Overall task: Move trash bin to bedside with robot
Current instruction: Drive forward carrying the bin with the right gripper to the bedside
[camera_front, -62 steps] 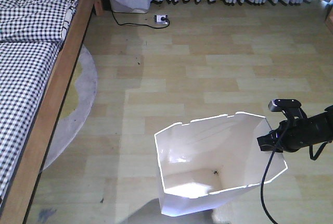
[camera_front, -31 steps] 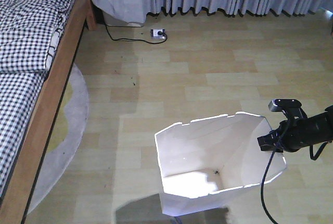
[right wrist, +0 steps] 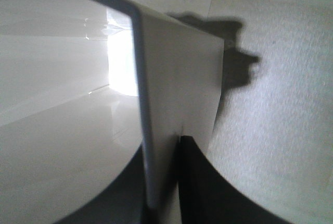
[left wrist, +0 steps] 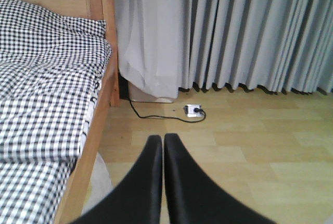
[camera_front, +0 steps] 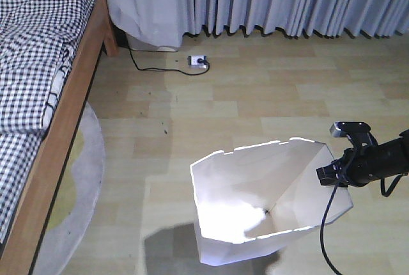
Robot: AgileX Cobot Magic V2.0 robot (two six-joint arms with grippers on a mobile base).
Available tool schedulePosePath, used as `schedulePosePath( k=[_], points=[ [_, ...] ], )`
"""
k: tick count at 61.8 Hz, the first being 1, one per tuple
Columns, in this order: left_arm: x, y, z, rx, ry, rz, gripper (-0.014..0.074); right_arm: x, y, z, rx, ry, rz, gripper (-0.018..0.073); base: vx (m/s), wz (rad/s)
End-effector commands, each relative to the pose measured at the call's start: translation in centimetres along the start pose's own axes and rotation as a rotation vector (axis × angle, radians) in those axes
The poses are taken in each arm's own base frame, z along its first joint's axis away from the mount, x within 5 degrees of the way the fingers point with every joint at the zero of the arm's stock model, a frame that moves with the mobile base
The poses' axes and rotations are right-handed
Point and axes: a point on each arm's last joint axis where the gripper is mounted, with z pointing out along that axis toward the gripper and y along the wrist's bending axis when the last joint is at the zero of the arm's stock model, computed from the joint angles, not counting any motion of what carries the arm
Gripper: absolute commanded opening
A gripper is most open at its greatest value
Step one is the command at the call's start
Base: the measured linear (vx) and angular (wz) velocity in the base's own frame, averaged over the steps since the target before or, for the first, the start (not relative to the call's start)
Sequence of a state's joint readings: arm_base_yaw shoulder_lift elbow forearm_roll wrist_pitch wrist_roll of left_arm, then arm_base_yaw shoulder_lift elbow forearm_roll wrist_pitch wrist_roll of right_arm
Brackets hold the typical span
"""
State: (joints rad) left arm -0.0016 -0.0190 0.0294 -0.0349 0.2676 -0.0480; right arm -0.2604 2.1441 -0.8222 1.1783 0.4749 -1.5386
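The white trash bin (camera_front: 239, 249) hangs tilted at the lower middle of the front view, its cream inside facing me. My right gripper (camera_front: 327, 176), a small black gripper on a slim black arm, is shut on the bin's right rim. In the right wrist view one black finger (right wrist: 195, 177) lies outside the bin wall (right wrist: 177, 67) and the other inside. The bed (camera_front: 38, 64) with checked bedding and a wooden frame (camera_front: 61, 134) runs along the left. My left gripper (left wrist: 163, 139) is shut on nothing, pointing ahead toward the curtains beside the bed (left wrist: 47, 104).
A round grey rug (camera_front: 83, 179) lies on the wood floor beside the bed frame. A white power strip (camera_front: 197, 61) with a black cable sits near the grey curtains (camera_front: 287, 0) at the back. A black cable hangs from my right arm.
The whole view has shifted: the bed and rug have slid left and the curtains and power strip have come lower in the frame. The bin stays in my right gripper's hold.
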Motion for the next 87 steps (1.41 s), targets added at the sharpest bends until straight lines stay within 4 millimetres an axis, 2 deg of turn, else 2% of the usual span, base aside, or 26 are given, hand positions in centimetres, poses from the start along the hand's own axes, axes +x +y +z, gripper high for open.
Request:
schedulePosePath(
  k=[1,87],
  points=[
    [0.20,-0.01,0.16,0.010,-0.055,-0.016,-0.0006,-1.75,1.72,-1.99,-0.145,-0.094,0.032,-0.0006,0.40,0.08],
    [0.20,-0.01,0.16,0.010,-0.055,-0.016,-0.0006,-1.75,1.72,-1.99,-0.145,-0.094,0.032,-0.0006,0.35,0.03]
  ],
)
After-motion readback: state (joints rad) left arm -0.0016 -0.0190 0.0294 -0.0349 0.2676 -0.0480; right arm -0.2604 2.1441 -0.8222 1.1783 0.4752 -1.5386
